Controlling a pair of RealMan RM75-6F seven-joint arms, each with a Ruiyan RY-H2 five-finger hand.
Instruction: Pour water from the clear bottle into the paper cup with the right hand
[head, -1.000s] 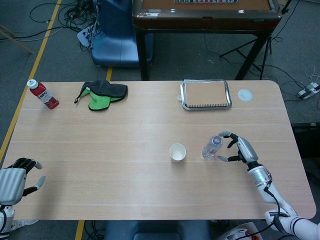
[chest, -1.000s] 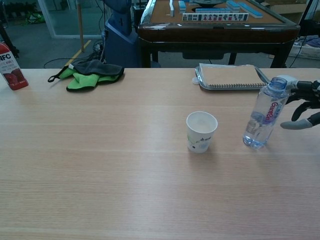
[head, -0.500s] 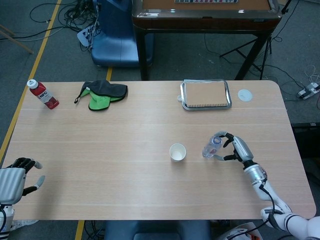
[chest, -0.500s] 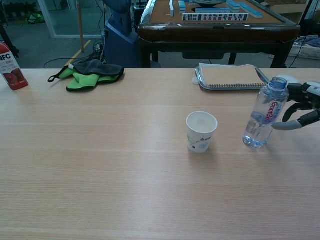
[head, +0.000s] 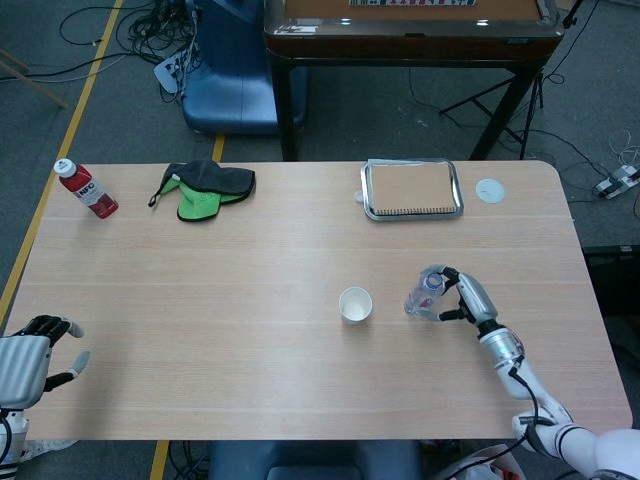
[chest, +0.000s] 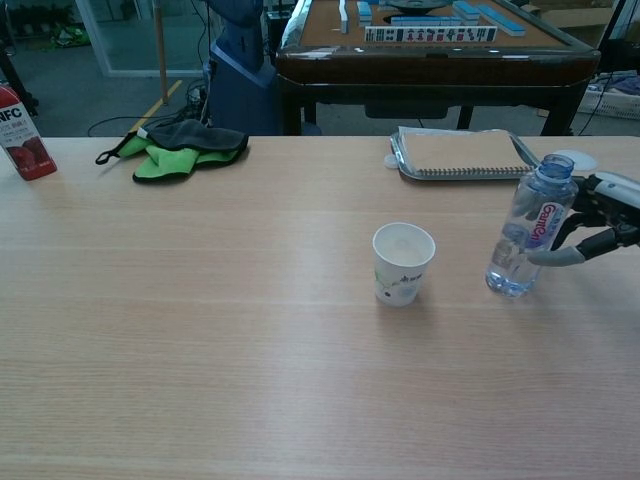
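Beside the paper cup (chest: 403, 263), the clear bottle (chest: 530, 240) stands within the right hand's (head: 466, 299) spread, ungripping fingers.

Between your clear bottle (chest: 528, 236) and the paper cup (chest: 403, 262) lies a bare strip of table (chest: 200, 330), so a sideways pass there meets nothing. Your right hand (chest: 598, 222) sits close against the bottle's right side, fingers curved around it. Behind them, toward the far edge, the metal tray with a notebook (chest: 465, 154) and a small white lid (head: 490, 190) stand well apart. The green-and-black cloth (head: 205, 187) and red bottle (head: 86, 188) stay far left; your left hand (head: 30, 360) waits at the near-left corner.
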